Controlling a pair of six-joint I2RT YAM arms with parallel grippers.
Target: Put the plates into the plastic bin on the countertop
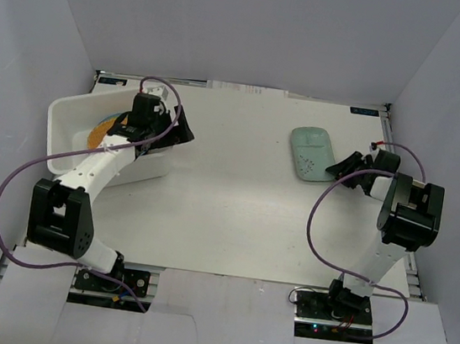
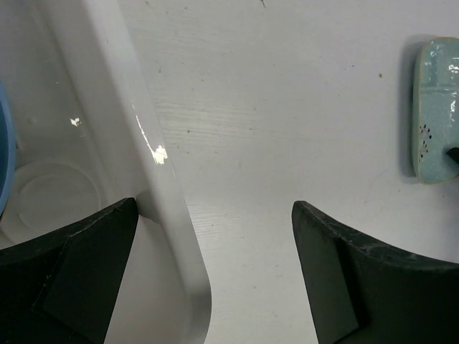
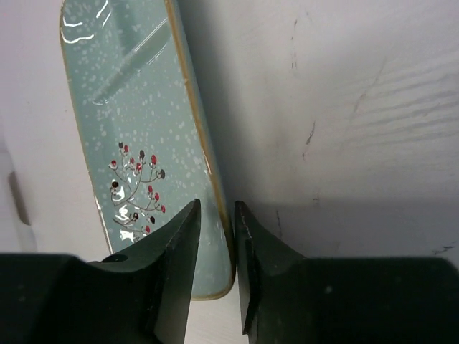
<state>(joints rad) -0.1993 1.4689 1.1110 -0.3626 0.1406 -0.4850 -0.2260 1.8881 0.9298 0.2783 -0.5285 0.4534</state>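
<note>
The pale mint oblong plate (image 1: pixel 309 153) lies on the countertop (image 1: pixel 224 214) at the right. My right gripper (image 1: pixel 343 166) sits at its near right edge. In the right wrist view the gripper (image 3: pixel 216 209) is closing its jaws on the plate's (image 3: pixel 129 107) gold-lined rim. The white plastic bin (image 1: pixel 61 116) stands at the left, with a tan plate (image 1: pixel 99 134) and a blue plate (image 2: pixel 4 158) showing inside. My left gripper (image 1: pixel 171 126) hangs open and empty over the bin's right wall (image 2: pixel 161 208), one finger inside and one outside (image 2: pixel 215 244). The other plates are hidden.
Pale grey walls enclose the table on the left, back and right. The mint plate also shows at the right edge of the left wrist view (image 2: pixel 434 107). Purple cables loop beside both arms.
</note>
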